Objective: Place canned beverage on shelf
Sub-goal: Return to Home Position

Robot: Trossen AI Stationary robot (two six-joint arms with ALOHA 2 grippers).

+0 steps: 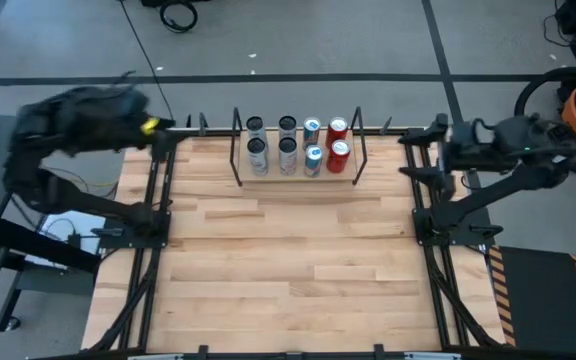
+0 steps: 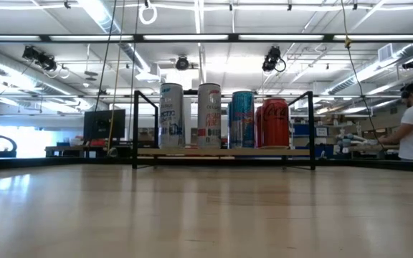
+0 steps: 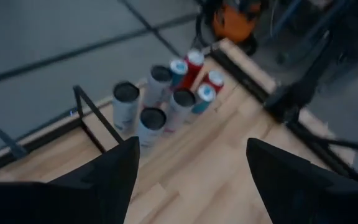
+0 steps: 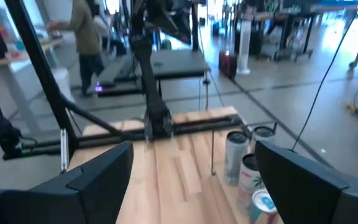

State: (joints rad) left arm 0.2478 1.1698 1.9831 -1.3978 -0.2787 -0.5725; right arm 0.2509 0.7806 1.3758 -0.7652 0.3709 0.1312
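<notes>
Glossy cans (image 2: 209, 115), pale-wood shelf (image 2: 224, 152) (black wire frames (image 2: 135, 129))

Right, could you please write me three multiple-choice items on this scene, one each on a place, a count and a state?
1. On the shelf, the red cans stand: A) at the end nearest the right arm; B) at the opposite end; C) in the middle.
2. The cans on the shelf number: A) six; B) eight; C) ten.
3. The left gripper is: A) shut on a can; B) shut on nothing; C) open and empty.
Answers: 1 A, the high view shows both red tops at the right arm's end. 2 B, two rows of four. 3 C, its wrist view shows the fingers wide apart with nothing between.
</notes>
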